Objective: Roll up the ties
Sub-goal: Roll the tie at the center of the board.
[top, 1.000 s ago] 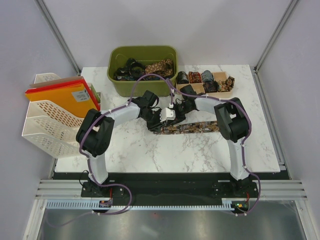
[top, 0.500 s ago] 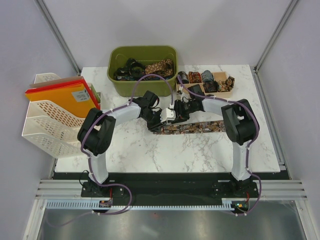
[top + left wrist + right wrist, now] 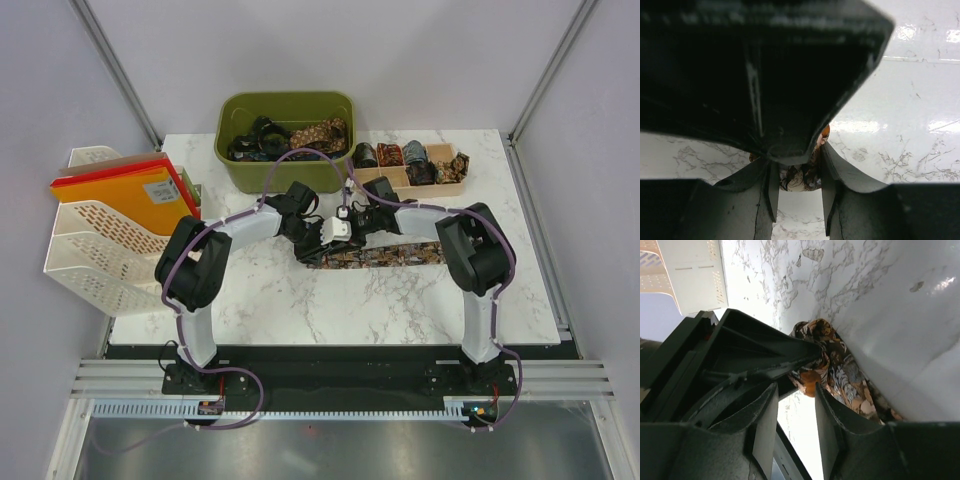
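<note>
From above, I am looking at the marble table (image 3: 300, 310). The paisley tie (image 3: 395, 255) is lying flat across the middle, and its long part is running toward 3 o'clock. Both grippers are meeting at its 9 o'clock end, the left gripper (image 3: 318, 240) just beside the right gripper (image 3: 352, 222).

The green bin (image 3: 232, 170) with more ties is standing at 12 o'clock, close behind the wrists. The wooden tray (image 3: 440, 150) of rolled ties is sitting at 1 o'clock. The white file rack (image 3: 95, 240) with the orange folders (image 3: 130, 195) is waiting at 9 o'clock, well apart. Toward 6 o'clock the marble is giving open room.

In the left wrist view, the left gripper (image 3: 799, 165) is standing partly closed, and the tie (image 3: 800, 180) is filling the gap between its fingers (image 3: 772, 190). I judge that it is pinching the bunched end. A dark body, probably the other gripper, is hiding the top of the view.

In the right wrist view, the right gripper (image 3: 796, 390) is standing apart and gripping nothing. The tie (image 3: 845, 372) is lying just beyond its fingertips, toward 2 o'clock.

I think the roll is only beginning. With one grip only, the bunched end could be loosening. The two grippers are also working so near that a careless turn could be knocking them together, or could be catching cloth and pulling the flat part crooked.
</note>
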You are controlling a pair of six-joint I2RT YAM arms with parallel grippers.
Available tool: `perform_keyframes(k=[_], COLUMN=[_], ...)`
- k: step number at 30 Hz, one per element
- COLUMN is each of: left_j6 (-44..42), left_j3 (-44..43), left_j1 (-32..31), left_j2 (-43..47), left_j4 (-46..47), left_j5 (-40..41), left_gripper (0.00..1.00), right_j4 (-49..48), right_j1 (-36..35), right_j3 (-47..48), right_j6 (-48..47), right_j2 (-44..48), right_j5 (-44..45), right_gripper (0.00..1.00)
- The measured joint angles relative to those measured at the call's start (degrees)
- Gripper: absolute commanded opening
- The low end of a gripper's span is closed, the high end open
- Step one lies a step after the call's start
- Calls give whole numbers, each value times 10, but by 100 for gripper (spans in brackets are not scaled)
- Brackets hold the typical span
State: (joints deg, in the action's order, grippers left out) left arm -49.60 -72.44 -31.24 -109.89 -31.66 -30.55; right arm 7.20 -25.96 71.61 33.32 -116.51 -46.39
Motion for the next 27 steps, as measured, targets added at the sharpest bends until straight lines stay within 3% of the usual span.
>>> perform_keyframes(k=[6,15,17,19,27], left_j6=[0,0,-1,-1,-2], left_j3=[0,0,0,0,0], left_j1=[0,0,0,0,2], left_j2=[0,-1,-1,-2,-1], left_j4=[0,-1,-1,-1,-2], left_j5=[0,0,0,0,-3], left_gripper=[21,24,24,27,49], right_j4=[-26,-43,-49,-55,-71], right_j1=[-7,-10,-10,-10,-5], right_j3=[-8,-16,-16,-17,-26], right_j6=[14,25,29,37,46], right_j2=[-17,-31,-33,-34,-36], right_j5=[3,0,-4,-10,-15], right_gripper=[42,29,15,0,0])
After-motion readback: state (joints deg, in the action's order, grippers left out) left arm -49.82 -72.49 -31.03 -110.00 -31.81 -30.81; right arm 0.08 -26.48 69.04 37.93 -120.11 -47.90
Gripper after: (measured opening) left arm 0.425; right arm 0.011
